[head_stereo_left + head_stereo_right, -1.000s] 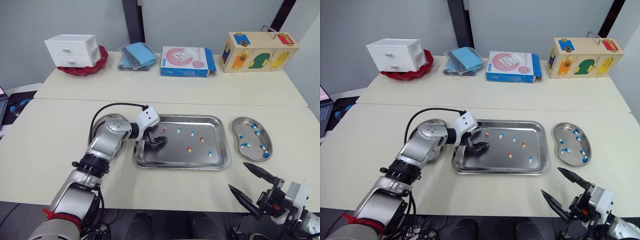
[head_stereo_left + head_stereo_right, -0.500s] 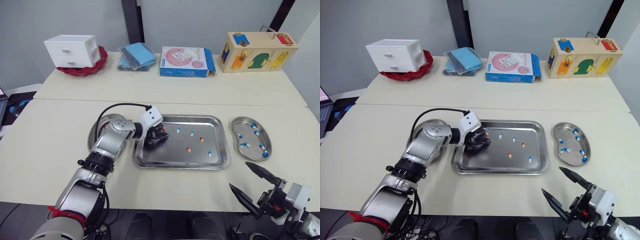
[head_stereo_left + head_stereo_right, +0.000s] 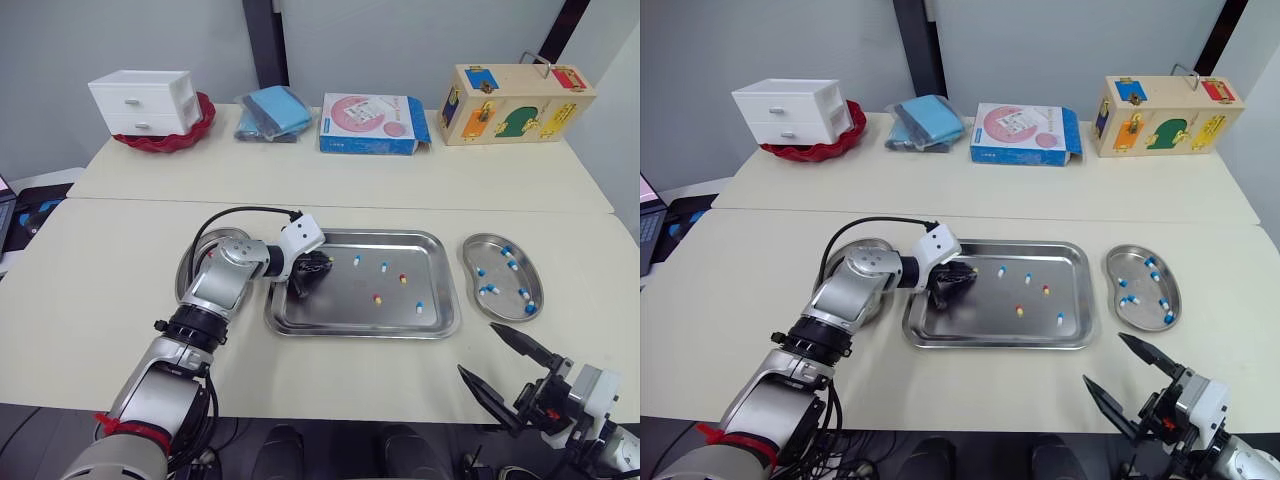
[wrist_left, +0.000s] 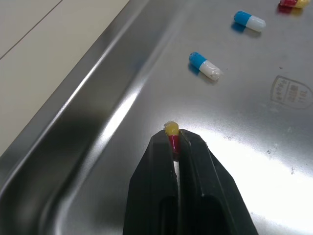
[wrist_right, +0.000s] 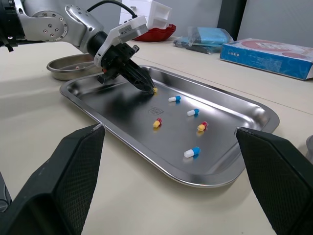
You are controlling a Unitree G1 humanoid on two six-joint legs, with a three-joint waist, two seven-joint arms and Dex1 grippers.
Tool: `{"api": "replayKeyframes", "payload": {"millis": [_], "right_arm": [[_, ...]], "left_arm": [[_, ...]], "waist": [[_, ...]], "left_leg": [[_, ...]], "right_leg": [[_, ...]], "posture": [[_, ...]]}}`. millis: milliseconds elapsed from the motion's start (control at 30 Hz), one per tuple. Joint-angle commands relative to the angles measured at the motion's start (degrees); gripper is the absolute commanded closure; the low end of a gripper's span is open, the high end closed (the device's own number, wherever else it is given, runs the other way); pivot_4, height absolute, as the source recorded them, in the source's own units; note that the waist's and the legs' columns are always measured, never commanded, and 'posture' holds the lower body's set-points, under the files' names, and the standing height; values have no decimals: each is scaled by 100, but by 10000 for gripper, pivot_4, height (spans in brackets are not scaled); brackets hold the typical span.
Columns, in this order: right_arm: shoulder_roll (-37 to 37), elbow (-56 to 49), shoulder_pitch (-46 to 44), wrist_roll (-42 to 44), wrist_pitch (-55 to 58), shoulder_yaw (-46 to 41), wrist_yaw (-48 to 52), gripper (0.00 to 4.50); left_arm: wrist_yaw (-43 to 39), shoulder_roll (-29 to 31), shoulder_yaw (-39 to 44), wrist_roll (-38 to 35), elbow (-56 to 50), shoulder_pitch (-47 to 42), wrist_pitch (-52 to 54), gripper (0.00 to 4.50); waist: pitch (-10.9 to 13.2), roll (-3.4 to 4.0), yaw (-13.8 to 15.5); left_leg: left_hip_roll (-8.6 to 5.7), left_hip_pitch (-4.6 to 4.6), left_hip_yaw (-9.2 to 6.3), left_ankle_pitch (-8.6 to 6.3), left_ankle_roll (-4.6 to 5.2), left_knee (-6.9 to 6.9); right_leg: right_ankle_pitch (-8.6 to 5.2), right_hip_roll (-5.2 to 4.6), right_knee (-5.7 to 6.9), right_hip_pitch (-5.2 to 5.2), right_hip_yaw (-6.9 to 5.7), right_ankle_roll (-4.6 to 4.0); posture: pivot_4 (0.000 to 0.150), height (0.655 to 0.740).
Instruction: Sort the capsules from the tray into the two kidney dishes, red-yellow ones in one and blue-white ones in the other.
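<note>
A steel tray (image 3: 340, 312) lies mid-table and holds several loose capsules, among them a blue-white one (image 3: 357, 260) and a red-yellow one (image 3: 377, 298). At the tray's back left, my left gripper (image 3: 322, 266) is shut on a red-yellow capsule (image 4: 171, 131) just above the tray floor, its yellow end poking past the fingertips. The right kidney dish (image 3: 500, 276) holds several blue-white capsules. The left kidney dish (image 3: 196, 264) is partly hidden behind my left arm. My right gripper (image 3: 478, 350) hangs open by the table's front right edge, holding nothing.
On the back table stand white drawers in a red bowl (image 3: 150, 100), a blue bag (image 3: 272, 110), a pink-and-blue box (image 3: 375, 122) and a wooden lock box (image 3: 515, 103). A seam runs between the two tables.
My left gripper has gone from open to shut, pinching the red-yellow capsule at the tray's back left. The right gripper has stayed where it was.
</note>
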Motion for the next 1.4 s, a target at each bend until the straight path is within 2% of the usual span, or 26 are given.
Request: {"api": "replayKeyframes", "payload": {"millis": [33,267,700,1000,1400], "right_arm": [[-37,-191,4,88,-127,3,43,0],[-263,-129,-91,181,-128,54,360,0],[-772,117,-456,500,234,145,917,0],[-953,356,-948,556,511,281,1205,0],[-929,310,-1103,546,690,242,1203,0]], "left_arm": [[-88,127,139,-92,-375,57,134,44620],[-89,689,520,-320,-1443,388,678,44620],[542,1782,2017,-799,-3420,1973,2163,44620],[1061,2100,2882,-931,-3597,2541,2515,44620],[1389,2109,2855,-1012,-3484,2631,2466,44620]], "waist": [[0,0,2],[0,0,-8],[0,0,5],[1,-2,5],[1,-2,5]], "left_leg": [[0,0,0,0,0,0],[1,0,0,0,0,0],[3,1,-1,0,0,1],[3,1,-3,0,0,2],[4,1,-2,0,0,1]], "right_leg": [[0,0,0,0,-1,0],[0,0,0,-1,0,0],[0,0,1,0,0,0],[0,-1,1,0,-2,0],[0,-1,1,-1,-2,0]], "posture": [[1500,7400],[1500,7400],[1500,7400],[1500,7400],[1500,7400]]}}
